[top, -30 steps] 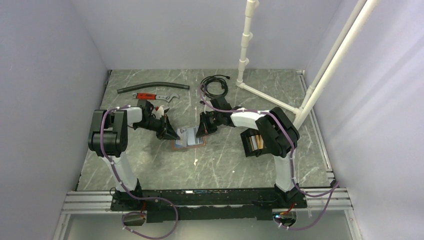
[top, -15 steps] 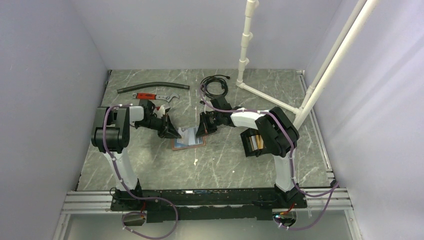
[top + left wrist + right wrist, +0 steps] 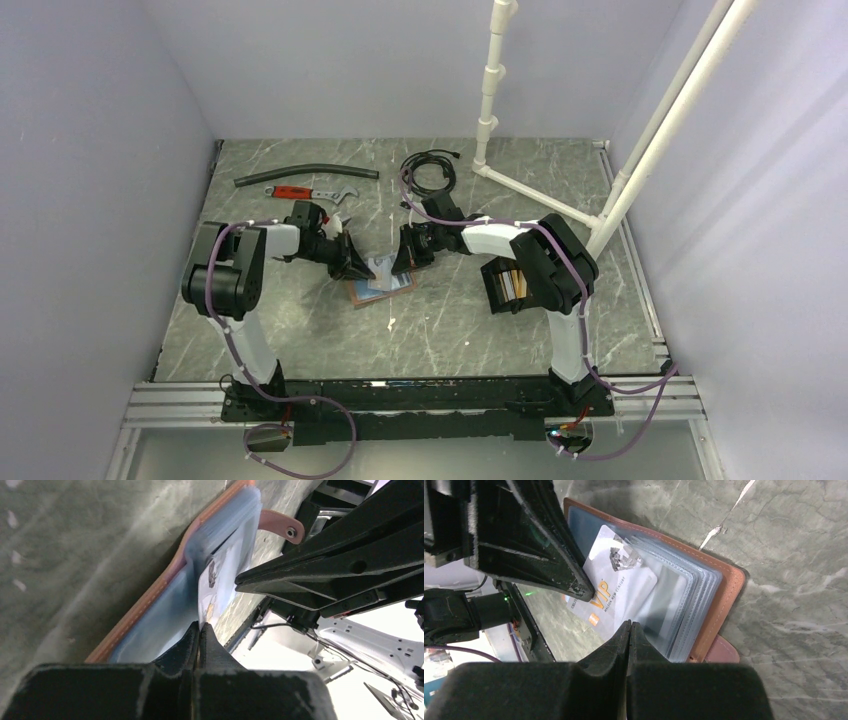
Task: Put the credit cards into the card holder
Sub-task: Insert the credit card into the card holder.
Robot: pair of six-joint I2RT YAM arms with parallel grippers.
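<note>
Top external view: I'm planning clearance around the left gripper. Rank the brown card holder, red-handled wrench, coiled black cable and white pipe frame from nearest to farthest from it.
From the left gripper:
1. brown card holder, at its fingertips, mid-table.
2. red-handled wrench, behind it, back left.
3. coiled black cable, back, toward the right.
4. white pipe frame, far back right.
</note>
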